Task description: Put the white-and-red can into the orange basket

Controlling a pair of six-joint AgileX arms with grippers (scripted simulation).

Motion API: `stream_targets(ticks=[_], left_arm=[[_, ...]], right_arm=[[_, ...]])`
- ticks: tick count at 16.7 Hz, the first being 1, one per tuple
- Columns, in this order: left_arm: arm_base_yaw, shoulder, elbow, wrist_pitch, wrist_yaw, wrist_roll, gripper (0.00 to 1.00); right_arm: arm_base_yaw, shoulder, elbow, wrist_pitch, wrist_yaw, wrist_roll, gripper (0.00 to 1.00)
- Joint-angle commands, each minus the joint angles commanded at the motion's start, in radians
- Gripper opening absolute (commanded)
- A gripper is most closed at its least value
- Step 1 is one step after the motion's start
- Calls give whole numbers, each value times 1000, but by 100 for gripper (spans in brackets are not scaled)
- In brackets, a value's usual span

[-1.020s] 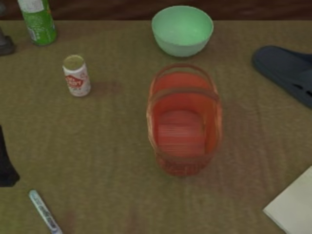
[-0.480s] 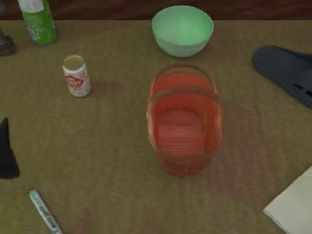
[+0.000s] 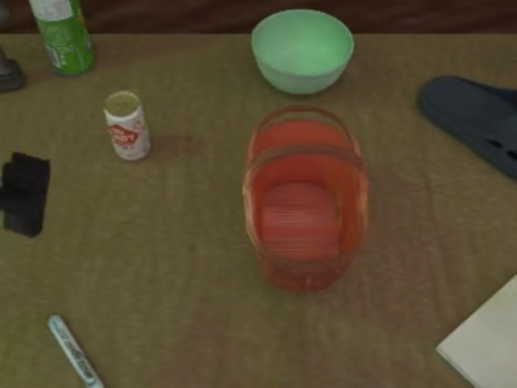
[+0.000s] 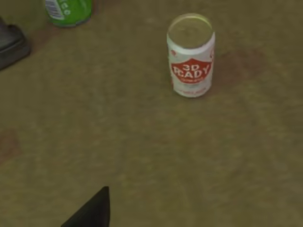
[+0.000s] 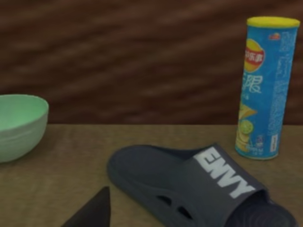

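— Where are we keeping the left gripper [image 3: 24,194] right now?

— We are holding it over the table's [image 3: 161,267] left edge, apart from the white-and-red can [image 3: 127,125], which is standing upright on the mat further up the table. Whether its jaws are spread or pressed together we cannot tell; only a dark block is showing from above, and one dark fingertip [image 4: 92,213] is poking into the left wrist view.

— And the can itself?

— It is sitting free, silvery top up, with nothing touching it. Through the left wrist camera we are seeing its red label facing us, and the green can [image 3: 63,34] standing beyond it near the far left corner.

— Where is the orange basket [image 3: 304,198]?

— It is resting near the middle of the table, well to the right of the can, handle arching across it, with nothing inside. The mint-green bowl [image 3: 302,50] is sitting just behind it.

— The right gripper?

— We are seeing only one dark fingertip [image 5: 92,210] in its wrist view, so its jaws we cannot tell either. That camera is facing a dark slipper [image 5: 194,187] and a blue crisp tube [image 5: 265,87]. A pen [image 3: 73,352] is lying at the near left.
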State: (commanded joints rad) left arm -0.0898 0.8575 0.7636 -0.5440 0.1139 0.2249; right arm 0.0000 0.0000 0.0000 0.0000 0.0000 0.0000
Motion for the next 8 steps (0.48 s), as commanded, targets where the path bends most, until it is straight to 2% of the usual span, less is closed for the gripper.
stream_targets(ticks=[8], left_arm=[[-49,811,706,-480,18,185,100]], right_arm=[[0,0,0,0,0,0,100]])
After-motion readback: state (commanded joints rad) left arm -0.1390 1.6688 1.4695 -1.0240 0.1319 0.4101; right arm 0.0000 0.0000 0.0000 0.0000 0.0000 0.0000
